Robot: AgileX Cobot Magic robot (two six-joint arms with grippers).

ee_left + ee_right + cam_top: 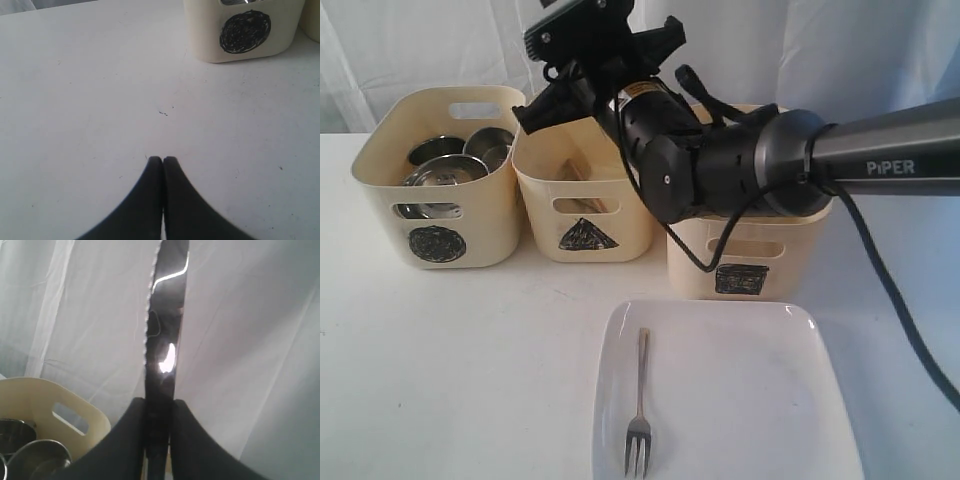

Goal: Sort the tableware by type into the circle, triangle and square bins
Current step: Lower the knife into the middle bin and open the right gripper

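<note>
Pinching the knife flat in the right gripper, blade sticking straight out, high beside the triangle bin. Stiff, light, slick steel, likely to pivot; safest squeezed across the flats, not edge to edge as here. On the left gripper: pressed shut, empty, over the table. Left to sort: fork on plate.

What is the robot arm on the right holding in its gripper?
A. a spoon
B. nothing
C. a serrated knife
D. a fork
C: the right gripper is shut on a serrated knife, while the fork lies on the white plate.
</note>
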